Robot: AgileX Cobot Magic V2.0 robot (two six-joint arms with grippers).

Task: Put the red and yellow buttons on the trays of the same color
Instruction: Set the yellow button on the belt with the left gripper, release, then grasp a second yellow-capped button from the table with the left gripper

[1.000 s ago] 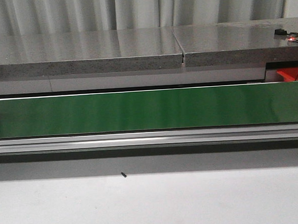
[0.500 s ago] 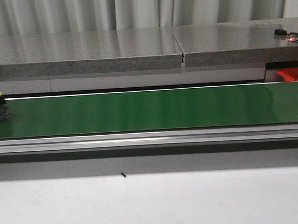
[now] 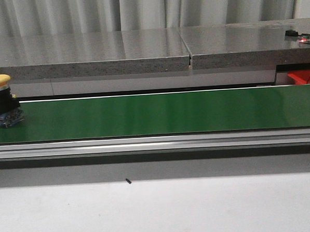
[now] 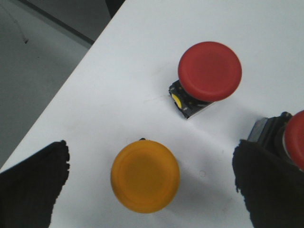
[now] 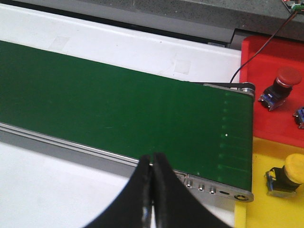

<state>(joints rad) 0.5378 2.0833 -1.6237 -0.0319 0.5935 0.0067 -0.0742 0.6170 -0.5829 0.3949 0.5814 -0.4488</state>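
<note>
Two buttons sit in the red tray (image 5: 266,52) and one yellow in the yellow tray (image 5: 266,213); more wait. A yellow button (image 3: 2,100) rides the belt (image 3: 160,113) at nine o'clock. The left gripper (image 4: 149,187) gapes; the right gripper (image 5: 153,183) is pressed together, empty.

The conveyor belt (image 3: 160,113) is deep green; the button (image 3: 3,100) on it has a yellow cap over a black-and-blue base; the tabletop (image 4: 142,90) is white, bearing a yellow-capped button (image 4: 145,175) and two red-capped buttons (image 4: 209,71); one tray (image 5: 270,76) is red, the other tray (image 5: 266,209) yellow.
</note>
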